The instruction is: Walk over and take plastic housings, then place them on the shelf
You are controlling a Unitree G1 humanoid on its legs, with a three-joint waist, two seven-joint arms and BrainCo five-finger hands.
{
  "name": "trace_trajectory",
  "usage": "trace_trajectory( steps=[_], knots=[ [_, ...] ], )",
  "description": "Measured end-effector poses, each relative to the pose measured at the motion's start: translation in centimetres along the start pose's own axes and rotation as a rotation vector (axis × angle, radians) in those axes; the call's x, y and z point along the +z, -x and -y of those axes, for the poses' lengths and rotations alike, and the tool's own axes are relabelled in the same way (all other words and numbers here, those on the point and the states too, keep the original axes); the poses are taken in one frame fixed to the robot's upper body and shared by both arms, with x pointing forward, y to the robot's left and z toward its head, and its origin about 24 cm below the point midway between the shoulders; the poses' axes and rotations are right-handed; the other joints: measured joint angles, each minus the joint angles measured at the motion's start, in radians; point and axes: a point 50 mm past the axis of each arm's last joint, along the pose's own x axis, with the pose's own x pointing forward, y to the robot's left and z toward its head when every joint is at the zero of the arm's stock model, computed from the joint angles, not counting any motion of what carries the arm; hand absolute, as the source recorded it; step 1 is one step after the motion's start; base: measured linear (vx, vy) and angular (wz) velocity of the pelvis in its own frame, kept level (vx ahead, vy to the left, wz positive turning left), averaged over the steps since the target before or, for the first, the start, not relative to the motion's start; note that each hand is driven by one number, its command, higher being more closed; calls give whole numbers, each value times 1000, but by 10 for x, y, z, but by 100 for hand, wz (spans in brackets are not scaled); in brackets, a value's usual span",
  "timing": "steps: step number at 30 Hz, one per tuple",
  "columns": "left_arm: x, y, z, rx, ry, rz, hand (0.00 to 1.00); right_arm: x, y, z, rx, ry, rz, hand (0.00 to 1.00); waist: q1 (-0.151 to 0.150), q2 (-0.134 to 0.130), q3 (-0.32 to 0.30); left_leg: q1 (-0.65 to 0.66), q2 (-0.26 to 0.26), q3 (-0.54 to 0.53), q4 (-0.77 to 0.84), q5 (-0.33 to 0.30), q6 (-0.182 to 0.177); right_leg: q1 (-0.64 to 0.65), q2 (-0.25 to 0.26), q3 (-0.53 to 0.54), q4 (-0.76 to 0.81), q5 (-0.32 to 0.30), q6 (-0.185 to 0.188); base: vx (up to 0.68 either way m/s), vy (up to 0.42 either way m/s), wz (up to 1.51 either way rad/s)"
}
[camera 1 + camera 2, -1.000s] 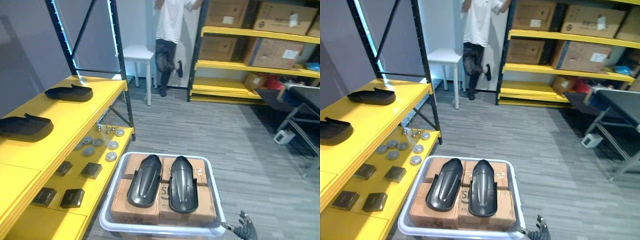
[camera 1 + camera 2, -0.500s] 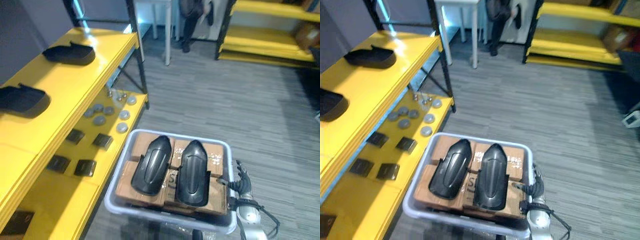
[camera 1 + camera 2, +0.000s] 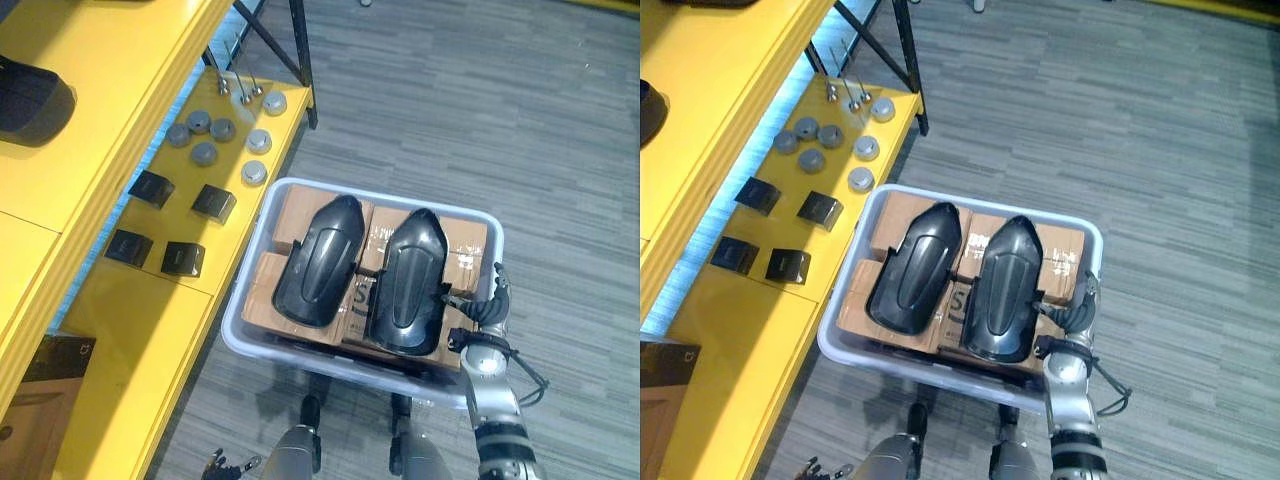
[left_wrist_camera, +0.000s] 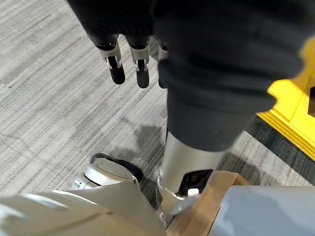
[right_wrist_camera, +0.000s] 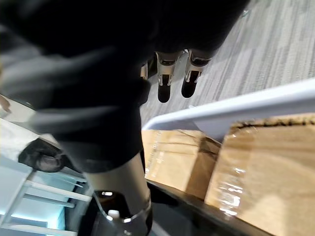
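Note:
Two black plastic housings lie side by side, one on the left [image 3: 315,262] and one on the right [image 3: 408,282]. Both rest on cardboard boxes [image 3: 296,208] inside a white bin [image 3: 370,193]. My right hand [image 3: 489,312] is up against the bin's right rim, just past the right housing, with its fingers [image 5: 170,78] straight and holding nothing. My left hand [image 4: 129,58] hangs low over the grey floor, fingers straight and empty. Another black housing [image 3: 30,95] lies on the yellow shelf [image 3: 120,70] at the upper left.
The yellow lower shelf [image 3: 130,330] left of the bin carries several grey discs [image 3: 222,130] and several small black blocks [image 3: 215,203]. A brown box [image 3: 40,420] sits at the lower left. Grey floor [image 3: 560,150] stretches to the right of the bin.
The camera has tipped down and moved closer, so the bin now sits mid-view. My right hand has moved forward from beside the bin's front corner to its right rim.

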Motion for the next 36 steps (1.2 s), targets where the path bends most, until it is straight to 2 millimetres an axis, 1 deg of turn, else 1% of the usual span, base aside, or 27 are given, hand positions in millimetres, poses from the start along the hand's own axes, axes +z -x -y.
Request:
trace_trajectory(
  steps=[1,3,6,8,9,10,12,14,17,18,20,21,23,24,25,27,29,31,32,33,34,36],
  knots=[
    [6,-2,5,-10,14,16,0,8,-7,-2,4,3,13,0,0,5,4,-35,8,-2,36,-10,-2,-29,4,0,23,0,0,-116,-14,-4],
    [13,-3,11,-23,36,34,0,13,-16,-3,7,17,19,0,3,10,7,-78,16,-7,82,-24,-2,-63,12,0,53,-4,-3,-119,-11,-3],
    [25,-6,21,-46,49,65,0,26,-31,-2,21,33,41,0,5,10,12,-153,19,-16,144,-37,-3,-134,12,-4,117,-18,-5,-108,-12,4],
    [30,-7,26,-62,56,75,0,35,-42,-4,53,52,52,0,4,13,17,-190,21,-22,176,-41,-2,-167,12,-7,145,-23,-6,-124,-30,5],
    [33,-7,29,-71,60,80,0,43,-48,-5,68,56,63,100,4,14,17,-216,22,-26,194,-42,-2,-187,12,-10,159,-24,-7,-109,-36,6],
    [34,-8,30,-72,69,79,0,47,-52,-4,66,53,68,100,3,14,17,-229,22,-29,202,-43,-2,-199,12,-11,165,-24,-7,-106,-42,7],
    [39,-9,33,-80,71,89,0,62,-63,1,68,77,98,100,-2,14,19,-265,23,-37,226,-43,-3,-228,12,-19,183,-25,-9,-95,-42,7],
    [43,-11,35,-85,68,97,0,77,-74,7,71,133,140,100,-5,13,20,-290,24,-39,241,-43,-3,-251,11,-21,199,-24,-8,-75,-41,2],
    [45,-11,35,-87,65,99,0,85,-78,5,109,215,172,100,-11,13,20,-294,31,-39,248,-44,-5,-253,14,-30,203,-24,-8,-38,-45,-3],
    [46,-12,36,-88,66,102,0,88,-79,3,132,266,191,100,-17,12,20,-295,35,-39,251,-45,-6,-257,16,-31,210,-26,-11,-24,-53,-2],
    [47,-12,36,-88,72,103,0,95,-79,-2,151,308,220,100,-28,12,19,-299,38,-38,252,-45,-7,-265,18,-32,216,-28,-14,-20,-54,-4],
    [48,-12,37,-90,83,104,0,99,-78,-6,163,358,248,100,-34,12,19,-302,44,-35,252,-45,-7,-269,21,-34,216,-27,-15,-17,-79,-9],
    [50,-12,41,-103,83,109,0,104,-77,-10,185,397,275,100,-38,11,19,-299,52,-32,251,-44,-10,-270,27,-35,216,-27,-16,-9,-74,-9],
    [51,-11,45,-114,82,111,0,111,-74,-17,207,436,314,100,-40,10,18,-294,55,-28,246,-42,-12,-270,29,-34,216,-26,-17,-3,-69,-7],
    [54,-11,50,-130,71,118,0,119,-71,-24,227,451,357,100,-40,10,18,-284,56,-23,236,-39,-17,-267,29,-32,216,-25,-18,-4,-83,-7],
    [58,-10,55,-145,70,137,0,131,-65,-29,228,475,429,100,-32,9,18,-258,59,-18,222,-36,-21,-250,29,-34,214,-26,-20,4,-66,-2],
    [63,-8,61,-165,60,167,0,139,-60,-29,214,493,487,100,-28,9,18,-226,59,-17,204,-32,-23,-220,28,-36,205,-28,-23,13,-50,5],
    [70,-7,65,-178,69,201,0,140,-51,-27,205,486,537,100,-29,3,15,-192,54,-17,175,-23,-25,-188,24,-39,188,-28,-23,26,-25,9],
    [78,-4,68,-188,76,237,0,137,-46,-24,197,481,553,100,-30,-1,12,-169,48,-18,151,-13,-24,-170,17,-41,177,-28,-23,39,-20,14],
    [88,0,72,-206,81,293,0,129,-44,-19,181,490,552,100,-30,-4,10,-147,42,-19,127,-4,-23,-150,13,-43,164,-27,-24,45,-20,16],
    [94,2,74,-216,79,324,0,123,-44,-17,173,492,538,100,-30,-4,11,-133,38,-23,116,0,-23,-136,11,-47,153,-25,-26,53,-14,22],
    [115,15,75,-251,102,450,0,99,-46,-5,142,539,478,100,-37,-5,10,-91,28,-42,73,16,-24,-85,3,-66,118,-21,-31,75,-4,28]
  ],
)
